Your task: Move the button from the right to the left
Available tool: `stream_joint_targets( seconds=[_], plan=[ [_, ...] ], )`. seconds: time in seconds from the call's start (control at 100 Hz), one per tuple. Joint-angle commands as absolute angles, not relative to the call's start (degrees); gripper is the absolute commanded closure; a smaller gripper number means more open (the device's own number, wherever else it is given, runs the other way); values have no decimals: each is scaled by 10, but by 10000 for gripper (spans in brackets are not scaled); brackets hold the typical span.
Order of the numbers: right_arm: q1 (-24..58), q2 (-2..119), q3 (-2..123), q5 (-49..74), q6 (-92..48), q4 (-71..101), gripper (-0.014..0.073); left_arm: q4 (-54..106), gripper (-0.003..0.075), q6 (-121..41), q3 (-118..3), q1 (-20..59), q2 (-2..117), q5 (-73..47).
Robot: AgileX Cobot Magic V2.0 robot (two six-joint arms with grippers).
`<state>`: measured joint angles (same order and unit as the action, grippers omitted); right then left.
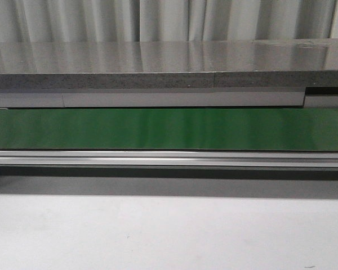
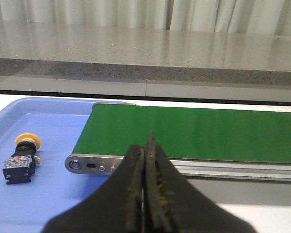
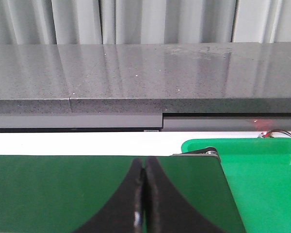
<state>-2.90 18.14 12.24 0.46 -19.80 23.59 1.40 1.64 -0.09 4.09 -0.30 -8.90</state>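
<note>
The button (image 2: 23, 158), with its yellow-orange cap and black body, lies on its side in a blue tray (image 2: 48, 194) beside the end of the green conveyor belt (image 2: 194, 133). My left gripper (image 2: 146, 145) is shut and empty, hovering near the belt's end roller, to the right of the button and apart from it. My right gripper (image 3: 144, 170) is also shut with nothing in it, above the other end of the belt (image 3: 63, 194). Neither gripper shows in the front view, and no button is on the belt (image 1: 169, 129) there.
A green tray (image 3: 262, 184) sits past the belt's right end. A grey stone-like counter (image 1: 169, 64) runs behind the belt, with curtains beyond. The belt's aluminium side rail (image 1: 169, 158) borders a white tabletop (image 1: 169, 236) in front.
</note>
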Motion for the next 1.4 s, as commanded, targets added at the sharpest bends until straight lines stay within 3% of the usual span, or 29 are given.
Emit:
stream_joint_targets(
  seconds=[0.0,0.55,0.95,1.1,1.39],
  plan=[
    [-9,179,139,-35,-200,239,661,16,741,18,26,42,-21,-48],
    [9,178,135,-47,-200,220,661,16,740,18,26,42,-21,-48],
    [-97,43,45,-51,-38,0,661,16,740,18,26,42,-21,-48],
    [-99,-20,-6,-49,-38,0,661,16,740,18,26,42,-21,-48],
    [-99,-18,-8,-6,-13,-26,661,16,740,18,26,42,-21,-49]
  ],
)
